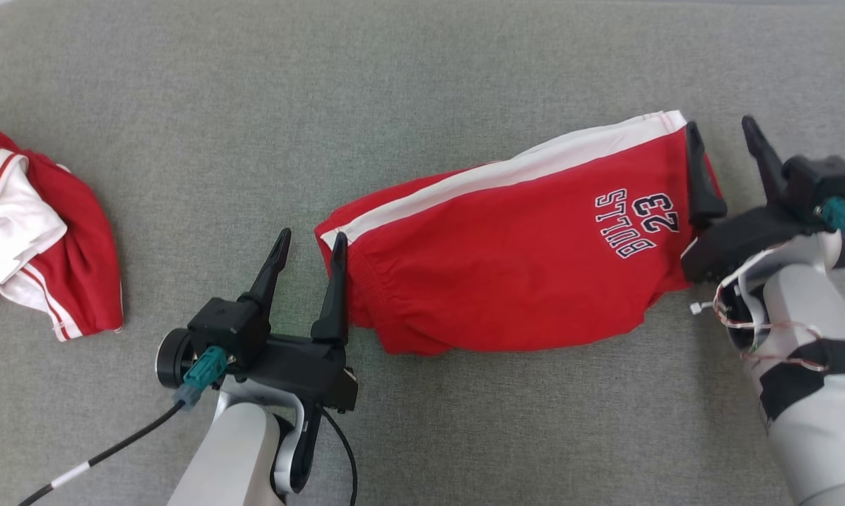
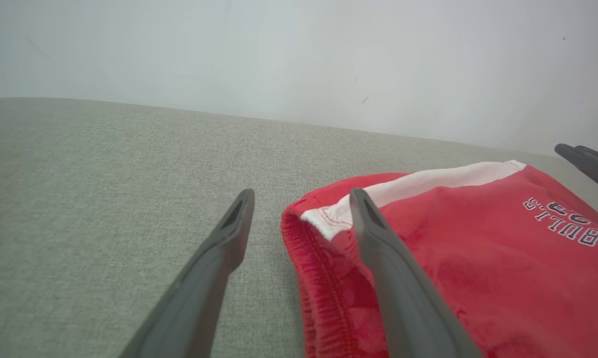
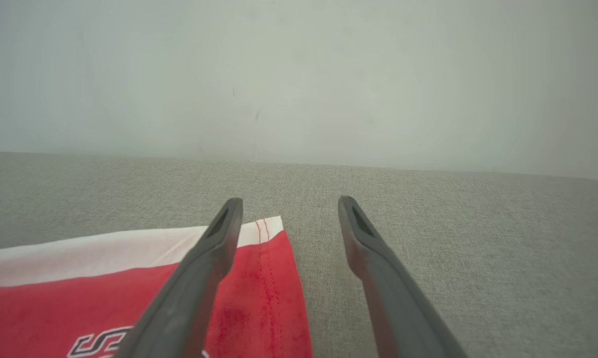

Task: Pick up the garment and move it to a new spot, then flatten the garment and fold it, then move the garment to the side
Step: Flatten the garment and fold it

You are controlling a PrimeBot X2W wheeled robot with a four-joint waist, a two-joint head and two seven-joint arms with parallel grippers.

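Note:
A pair of red shorts with a white side stripe and "BULLS 23" lettering, the garment (image 1: 506, 253), lies folded on the grey cloth surface. My left gripper (image 1: 310, 249) stands open at its waistband end, one finger over the band's edge (image 2: 323, 223), the other beside it over bare cloth. At the hem end my right gripper (image 1: 721, 144) is open too, its left finger above the hem corner (image 3: 266, 248). Neither gripper (image 2: 301, 199) (image 3: 289, 204) holds anything.
A second red and white garment (image 1: 36, 225) lies crumpled at the far left edge. The grey fabric surface (image 1: 422, 84) stretches wide behind the shorts, ending at a pale wall (image 2: 299, 54). A black cable (image 1: 106, 453) trails from my left wrist.

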